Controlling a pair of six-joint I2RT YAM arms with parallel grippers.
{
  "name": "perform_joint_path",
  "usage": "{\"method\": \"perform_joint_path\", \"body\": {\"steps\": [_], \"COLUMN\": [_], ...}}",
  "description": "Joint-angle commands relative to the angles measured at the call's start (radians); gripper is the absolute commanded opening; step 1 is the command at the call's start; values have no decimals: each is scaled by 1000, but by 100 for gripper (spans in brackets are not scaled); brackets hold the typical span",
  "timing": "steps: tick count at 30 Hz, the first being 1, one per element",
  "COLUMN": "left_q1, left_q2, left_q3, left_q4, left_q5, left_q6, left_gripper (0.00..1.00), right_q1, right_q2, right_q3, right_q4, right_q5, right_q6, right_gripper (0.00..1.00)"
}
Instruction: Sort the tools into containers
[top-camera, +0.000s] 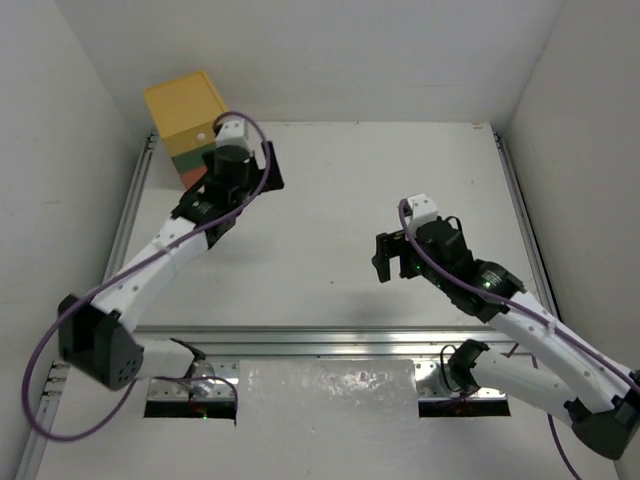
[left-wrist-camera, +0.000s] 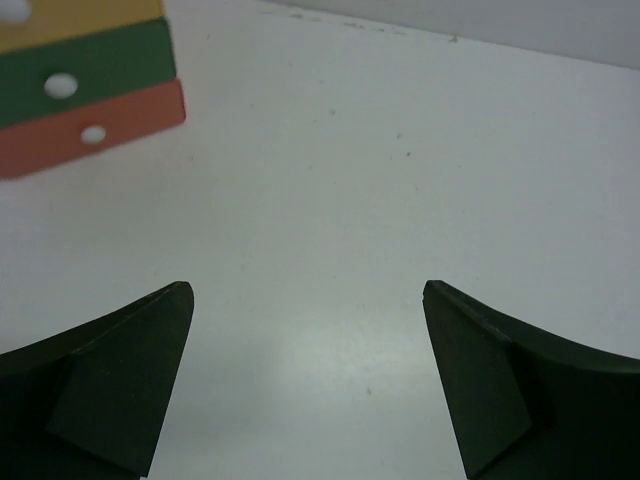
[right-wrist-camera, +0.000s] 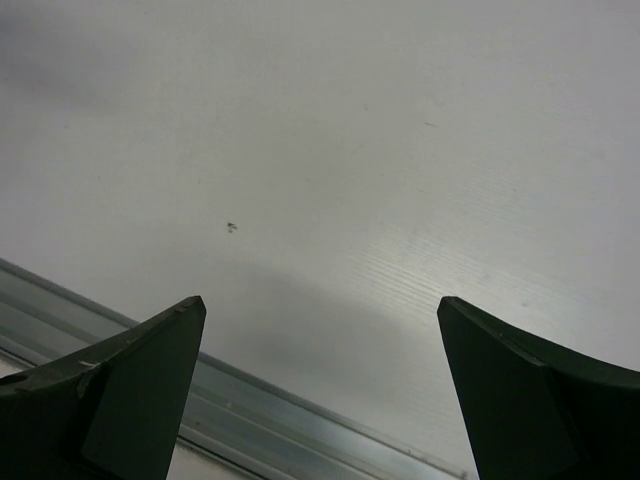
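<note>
Your left tool (left-wrist-camera: 308, 300) hangs spread wide and empty just beside the drawer stack (top-camera: 186, 110) at ten o'clock (all three fronts look pushed in); swing carelessly and you'll knock it. Likewise your right tool (right-wrist-camera: 320, 305) gapes empty; no hand tools visible

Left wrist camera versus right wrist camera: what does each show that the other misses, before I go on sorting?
Only the left wrist view: the stack at its upper left, with the yellow drawer, green drawer and orange-red drawer, and white knobs on their fronts. Only the right wrist view: a metal rail along the bottom. Both: the white table and an open hand, the left hand and the right hand, holding nothing. Neither shows any tools.
</note>
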Motion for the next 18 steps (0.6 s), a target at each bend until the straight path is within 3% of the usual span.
{"method": "perform_joint_path", "body": {"steps": [1, 6, 15, 18], "left_q1": [5, 7, 7, 7], "left_q2": [-199, -563, -869, -906], "left_q3": [-84, -165, -455, -456], "left_q4": [-173, -330, -285, -302], "left_q5": [-10, -187, -303, -303], "left_q6": [-177, -119, -63, -79], "left_gripper": [99, 100, 100, 100], "right_q1": [-1, -1, -1, -1], "right_q2": [-60, -144, -218, -224], "right_q3": [90, 135, 46, 29], "right_q4": [-150, -310, -319, -324], "right_q5": [126, 221, 228, 254], "right_q6": [42, 44, 93, 100], "right_gripper": [99, 99, 99, 99]}}
